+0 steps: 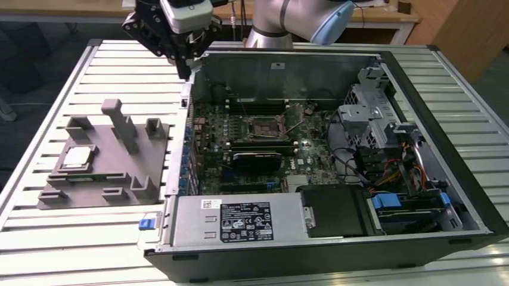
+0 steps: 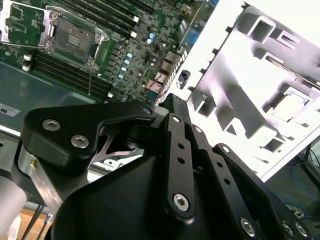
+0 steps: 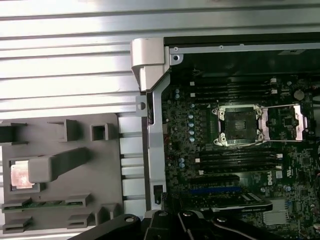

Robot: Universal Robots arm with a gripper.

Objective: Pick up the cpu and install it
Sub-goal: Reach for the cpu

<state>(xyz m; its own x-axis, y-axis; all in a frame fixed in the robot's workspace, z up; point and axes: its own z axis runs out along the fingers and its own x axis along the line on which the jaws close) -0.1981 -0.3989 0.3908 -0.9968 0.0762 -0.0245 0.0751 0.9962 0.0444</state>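
Observation:
The cpu (image 1: 77, 157) is a small pale square chip lying flat in a recess of the grey fixture block (image 1: 119, 173), on the table at the exterior view's left of the open computer case. It also shows in the first wrist view as the cpu (image 3: 20, 176), partly behind a grey post, and in the second wrist view as the cpu (image 2: 288, 104). The motherboard's socket (image 1: 263, 126) stands open with its metal frame lifted, seen in both wrist views as the socket (image 3: 239, 125) (image 2: 75, 39). My black gripper (image 1: 185, 64) hangs high over the case's far corner, well apart from the cpu.
The computer case (image 1: 445, 196) lies on its side on a slatted metal table (image 1: 71, 238). A power supply (image 1: 238, 220), drive cage (image 1: 374, 119) and cables fill its near and right parts. Upright posts (image 1: 119, 119) rise from the fixture.

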